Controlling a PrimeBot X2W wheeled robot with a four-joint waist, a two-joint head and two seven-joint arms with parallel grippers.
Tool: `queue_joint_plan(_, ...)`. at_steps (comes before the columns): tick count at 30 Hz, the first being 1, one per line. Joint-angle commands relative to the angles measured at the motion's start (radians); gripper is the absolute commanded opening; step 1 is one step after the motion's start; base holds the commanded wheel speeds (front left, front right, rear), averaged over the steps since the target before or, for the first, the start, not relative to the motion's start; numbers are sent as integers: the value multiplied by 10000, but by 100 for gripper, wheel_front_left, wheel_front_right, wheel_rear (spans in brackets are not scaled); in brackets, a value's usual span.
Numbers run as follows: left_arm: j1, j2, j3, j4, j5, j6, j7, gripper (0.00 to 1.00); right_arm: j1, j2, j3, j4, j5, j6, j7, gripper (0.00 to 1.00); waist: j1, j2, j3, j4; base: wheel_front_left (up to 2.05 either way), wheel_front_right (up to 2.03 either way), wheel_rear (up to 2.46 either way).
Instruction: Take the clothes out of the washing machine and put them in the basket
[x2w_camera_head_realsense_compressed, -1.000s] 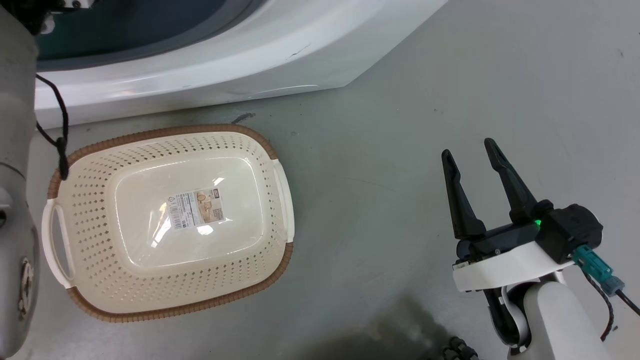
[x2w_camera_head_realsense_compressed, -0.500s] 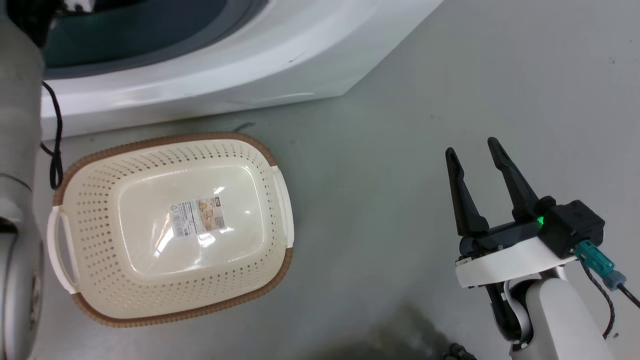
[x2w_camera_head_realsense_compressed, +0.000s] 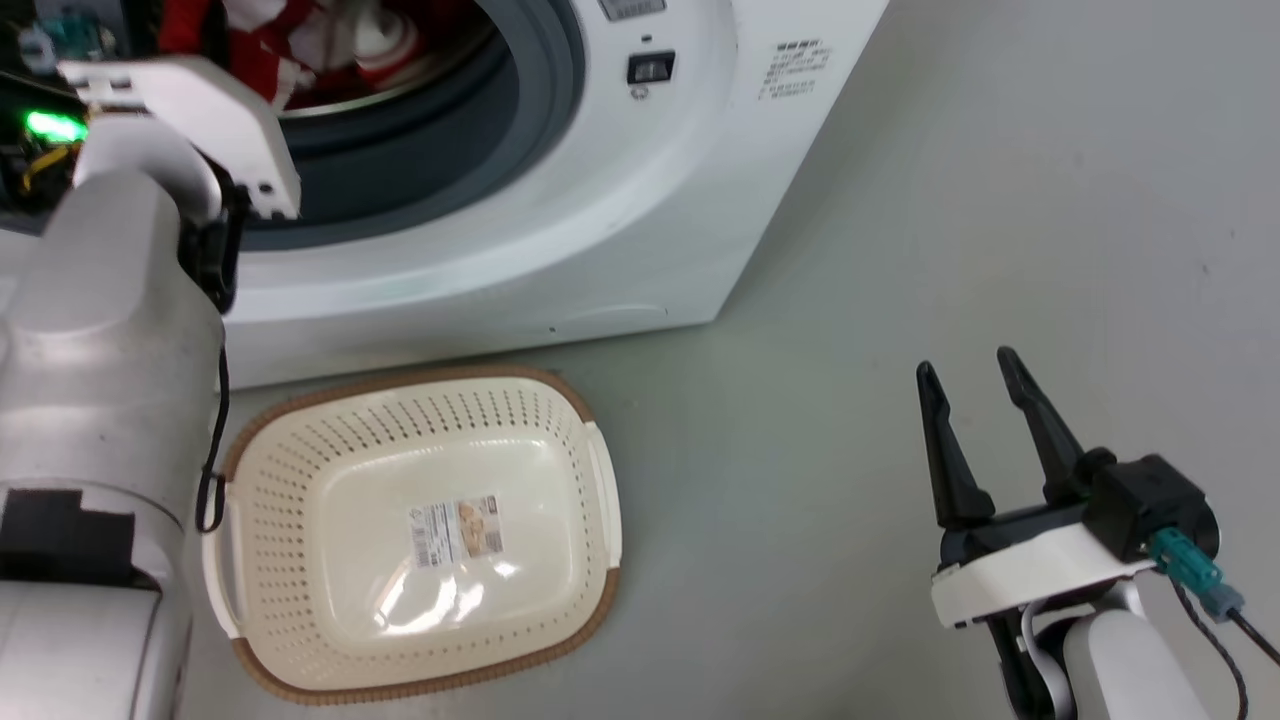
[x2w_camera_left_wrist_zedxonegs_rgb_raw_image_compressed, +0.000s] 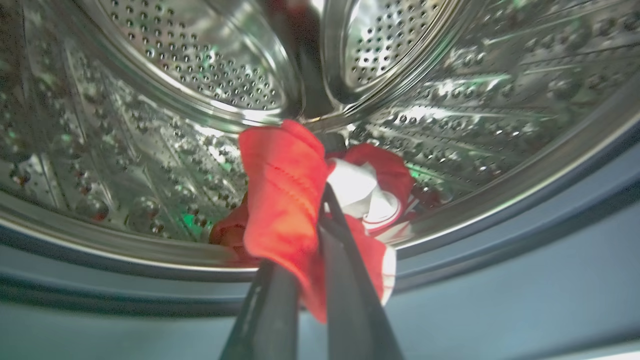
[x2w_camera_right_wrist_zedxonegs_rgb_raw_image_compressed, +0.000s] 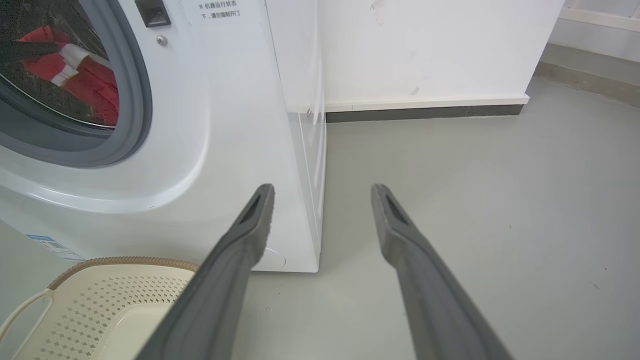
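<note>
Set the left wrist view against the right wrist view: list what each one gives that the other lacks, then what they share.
Left wrist view: the drum, shiny and perforated, seen close up from its mouth, and the left gripper with jaws shut on the red clothes.
Right wrist view: the right gripper with jaws open above the floor, a corner of the basket in front of the washing machine, and the wall.
Shared: red clothes in the drum, framed by the grey ring.
</note>
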Motion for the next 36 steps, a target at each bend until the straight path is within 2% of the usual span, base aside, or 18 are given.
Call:
queue_joint_plan(1,284,-101,24,-5,-98,-51,-358,0,193,5,-24,66,-62,-7,-22,100,0,0,-713,216,0,0,0)
queue_joint_plan(10,1524,-183,383,-928,-504,-164,-1033,0,740,2,-65,314,-235,-7,-23,100,0,0,-1930,421,0,0,0)
queue_joint_plan(17,3046,-184,735,-3263,-490,67,-1047,0,1061,2,-438,360,-455,-7,30,100,0,0,-2673,586,0,0,0)
queue_joint_plan(18,3046,-184,735,-3263,-490,67,-1047,0,1061,2,-438,360,-455,-7,30,100,0,0,-2673,586,0,0,0)
queue_joint_plan(26,4923,-257,933,-6174,-362,295,-1039,0,1452,2,-669,200,-544,-5,222,100,0,0,-3340,959,0,0,0)
queue_joint_plan(32,6141,-368,817,-9016,-226,728,-958,0,1612,2,-777,34,-521,-7,323,100,0,0,-3565,1384,0,0,0)
queue_joint_plan(36,7026,-377,736,-11036,-226,1031,-529,0,1711,4,-781,-22,-538,-7,365,100,0,0,-3692,1659,0,0,0)
